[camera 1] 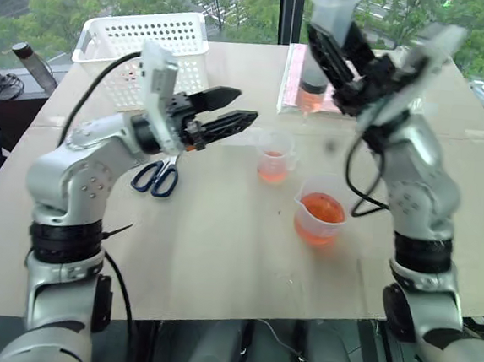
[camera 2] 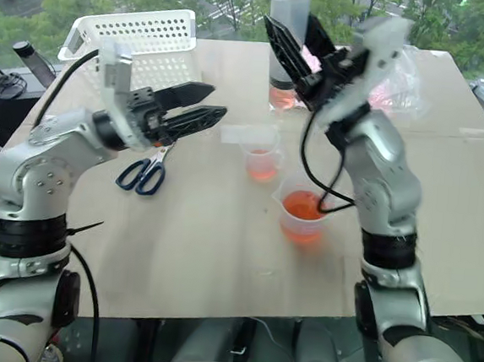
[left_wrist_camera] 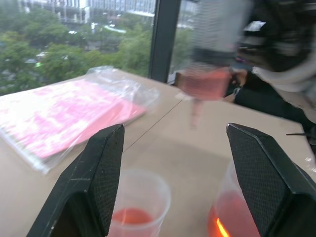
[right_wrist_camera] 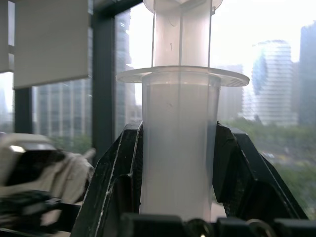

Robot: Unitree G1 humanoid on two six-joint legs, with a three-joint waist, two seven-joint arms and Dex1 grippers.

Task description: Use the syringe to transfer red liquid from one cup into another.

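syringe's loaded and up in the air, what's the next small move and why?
Probably swing the right gripper left and down until the syringe tip hangs over the small cup. The syringe is clamped upright, red liquid in its lower barrel, raised above the table behind both cups; the beaker is the source. The left gripper hovers open beside the small cup.

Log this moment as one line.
right pincer: shut on syringe, raised | left pincer: open | beaker, cup: red liquid
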